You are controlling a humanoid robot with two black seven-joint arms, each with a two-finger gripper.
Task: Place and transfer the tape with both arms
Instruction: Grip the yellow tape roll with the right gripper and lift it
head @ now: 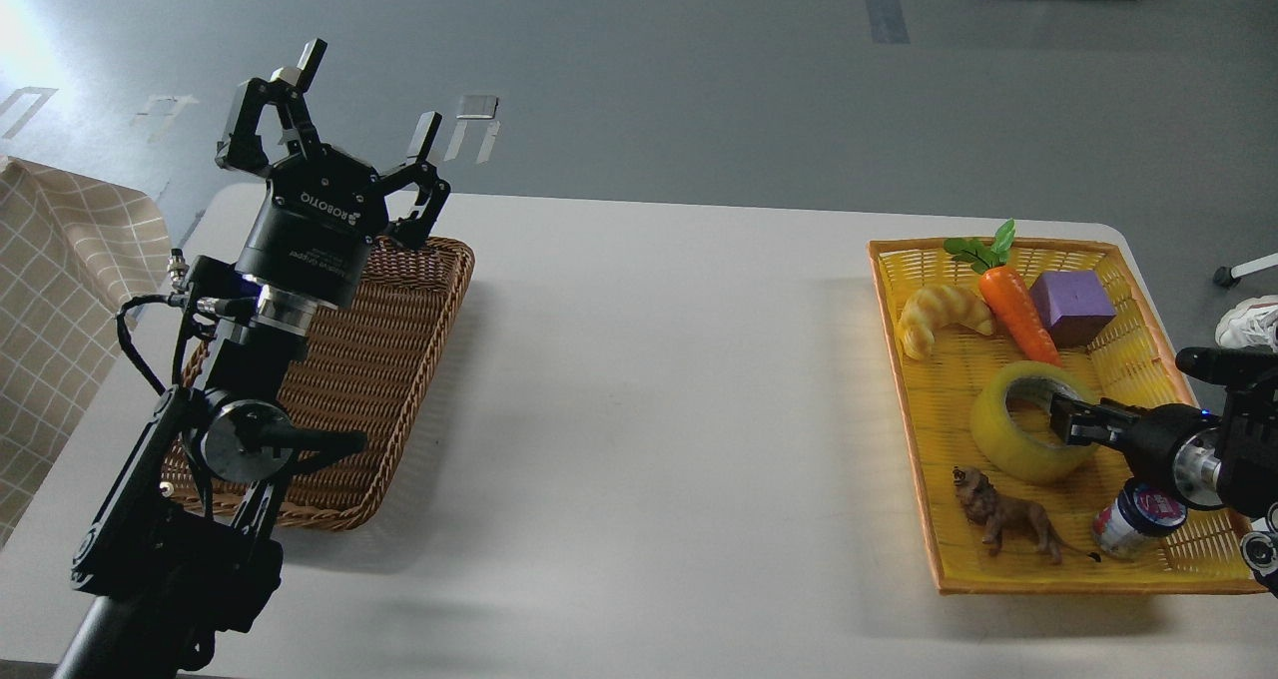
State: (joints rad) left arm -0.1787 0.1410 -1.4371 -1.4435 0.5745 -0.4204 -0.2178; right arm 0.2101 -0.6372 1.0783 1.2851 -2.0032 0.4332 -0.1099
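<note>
The tape (1003, 439), a wide translucent yellow roll with a whitish core, lies flat in the yellow basket (998, 586) at the right. My right gripper (1064, 421) comes in from the right edge. Its dark tip sits at the roll's right wall, partly over the core. Its two fingers cannot be told apart. My left gripper (369, 95) is raised above the far end of the brown wicker basket (399, 379) at the left. It points up, with its fingers spread wide and nothing between them.
The yellow basket also holds a croissant toy (939, 315), a carrot (1018, 310), a purple cube (1071, 305), a brown lion figure (1008, 519) and a small jar (1138, 519). A checked cloth (60, 290) hangs at the left edge. The white table (659, 409) lies between the baskets.
</note>
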